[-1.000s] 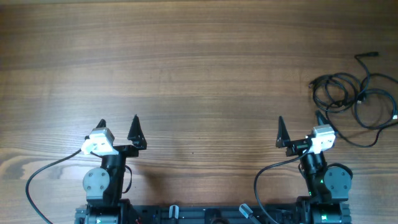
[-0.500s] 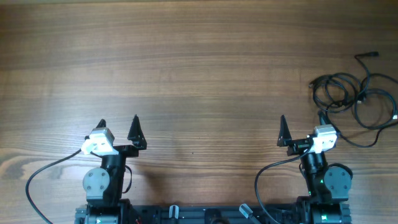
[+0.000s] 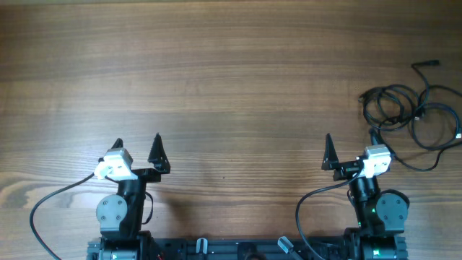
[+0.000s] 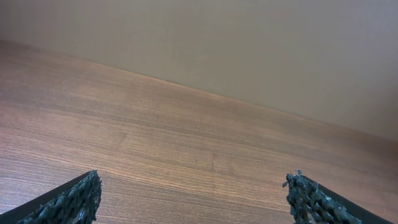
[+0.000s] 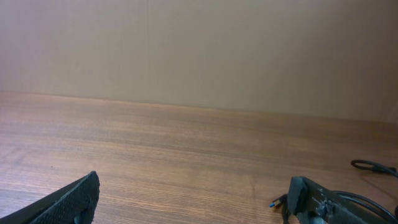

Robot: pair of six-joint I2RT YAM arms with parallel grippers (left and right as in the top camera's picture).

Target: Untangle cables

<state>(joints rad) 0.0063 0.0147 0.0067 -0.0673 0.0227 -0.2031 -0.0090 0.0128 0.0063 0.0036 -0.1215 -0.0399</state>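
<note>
The cables (image 3: 411, 112) are thin black cords in tangled loops at the table's far right, with one plug end (image 3: 432, 64) reaching up and right. My right gripper (image 3: 350, 144) is open and empty, just left of and below the tangle; its right finger is close to the nearest loop. In the right wrist view a blue-tipped plug (image 5: 278, 202) and a loop (image 5: 373, 167) show beside the right finger. My left gripper (image 3: 137, 143) is open and empty at the front left, far from the cables. It shows only bare wood between its fingertips (image 4: 78, 200).
The wooden table (image 3: 231, 87) fills the overhead view. The arm bases and their thicker black wires (image 3: 50, 206) sit along the front edge. A plain beige wall (image 5: 199, 50) stands beyond the table's far edge.
My right gripper has shifted slightly to the right, toward the cables. The left arm and the cables have not moved.
</note>
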